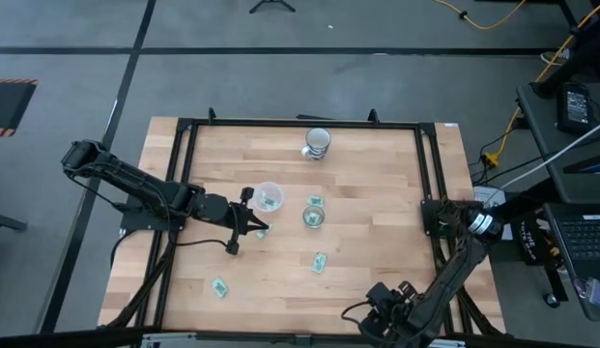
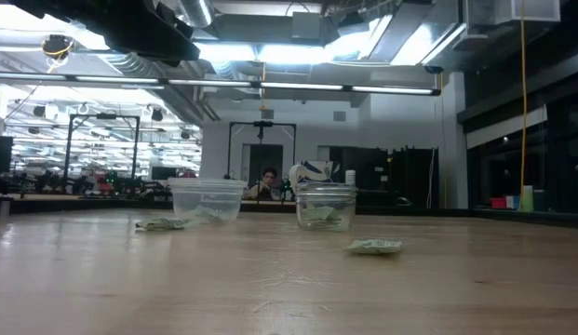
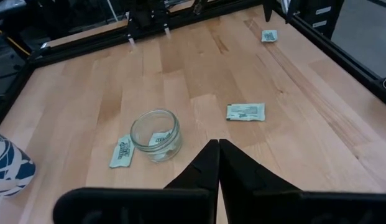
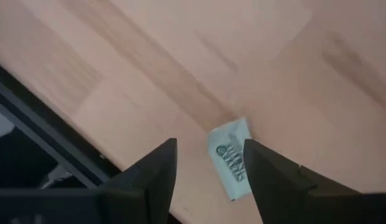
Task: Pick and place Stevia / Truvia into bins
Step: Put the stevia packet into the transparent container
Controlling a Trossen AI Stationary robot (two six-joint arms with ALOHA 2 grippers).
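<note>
Overhead layout of the desk (image 1: 280, 280), a wooden top inside a black frame. The left gripper (image 1: 253, 228) sits left of the desk's middle, just beside the wider whitish cup (image 1: 269, 196); seen past the wrist, its fingers (image 3: 208, 163) are pressed together with nothing between them. The right gripper (image 4: 208, 163) is down at the near edge, toward the right corner. Its two fingers stand apart, and a green-and-white packet (image 4: 232, 157) lies flat on the wood in the gap between them; whether the fingers touch it cannot be told.

The narrower glass cup (image 1: 314, 216) stands near the desk's middle, just right of the wider cup. At least one packet lies in its bottom (image 3: 160, 139), and another packet lies just beside it on the wood (image 3: 122, 151). From table height, some green and white shows in the wider cup (image 2: 208, 200) too.

Loose packets: one lies between the glass cup and the near edge (image 1: 319, 262), and one lies toward the near left corner (image 1: 219, 287). A white mug with a dark blue pattern stands well apart from them, close to the far edge. A person (image 2: 267, 182) shows in the room beyond the desk.
</note>
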